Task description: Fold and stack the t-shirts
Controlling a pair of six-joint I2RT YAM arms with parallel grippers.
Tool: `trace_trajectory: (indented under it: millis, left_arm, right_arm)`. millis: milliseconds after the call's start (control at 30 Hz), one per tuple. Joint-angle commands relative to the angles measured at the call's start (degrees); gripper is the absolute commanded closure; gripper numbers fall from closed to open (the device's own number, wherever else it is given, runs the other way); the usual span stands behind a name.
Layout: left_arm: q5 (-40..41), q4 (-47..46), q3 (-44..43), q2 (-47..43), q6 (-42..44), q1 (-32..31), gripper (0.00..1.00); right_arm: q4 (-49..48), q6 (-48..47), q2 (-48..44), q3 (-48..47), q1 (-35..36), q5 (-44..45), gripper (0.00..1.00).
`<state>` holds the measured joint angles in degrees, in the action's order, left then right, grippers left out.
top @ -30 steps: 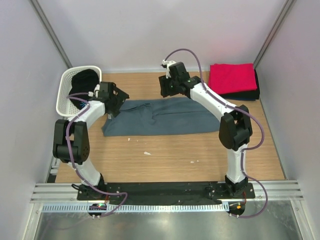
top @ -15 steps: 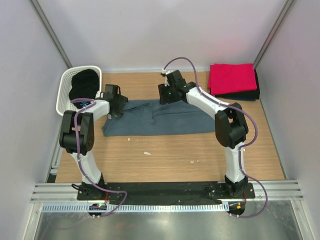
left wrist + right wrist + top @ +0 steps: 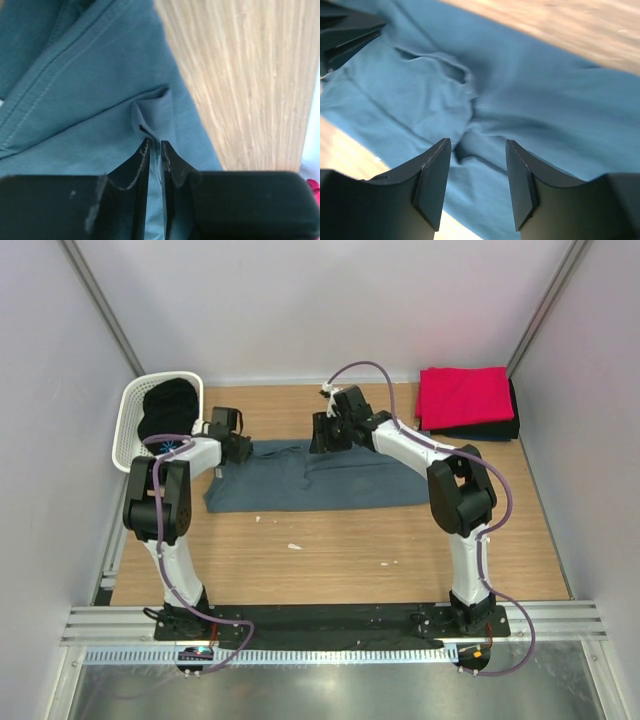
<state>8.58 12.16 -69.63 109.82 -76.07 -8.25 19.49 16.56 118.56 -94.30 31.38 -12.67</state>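
A slate blue-grey t-shirt point(image 3: 330, 478) lies half spread across the middle of the table. My left gripper point(image 3: 241, 448) is at its far left corner. In the left wrist view the left gripper point(image 3: 155, 146) has its jaws pressed together on a pinched ridge of this blue cloth point(image 3: 90, 90). My right gripper point(image 3: 322, 436) hovers over the shirt's far edge near its middle. Its fingers point(image 3: 434, 175) stand apart above a crease in the cloth point(image 3: 545, 105), holding nothing. A folded red t-shirt point(image 3: 462, 394) rests on a dark one point(image 3: 500, 428) at the far right.
A white perforated basket point(image 3: 128, 435) stands at the far left with a black garment point(image 3: 166, 404) inside. Bare wooden table point(image 3: 350, 550) lies in front of the shirt, with a few small white scraps point(image 3: 294, 546). Grey walls close in on three sides.
The left gripper dropped onto the shirt's far left corner and closed on the cloth. The right gripper moved left and down toward the shirt's far edge, staying open.
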Motion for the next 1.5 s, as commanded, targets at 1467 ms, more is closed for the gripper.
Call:
trace_trajectory:
  millis: [1467]
  left_arm:
    - [6.1, -5.7, -15.9, 7.9, 20.2, -3.3, 0.97]
  right_arm:
    - [-13.2, 1.7, 9.1, -4.0, 1.0, -0.3, 0.61]
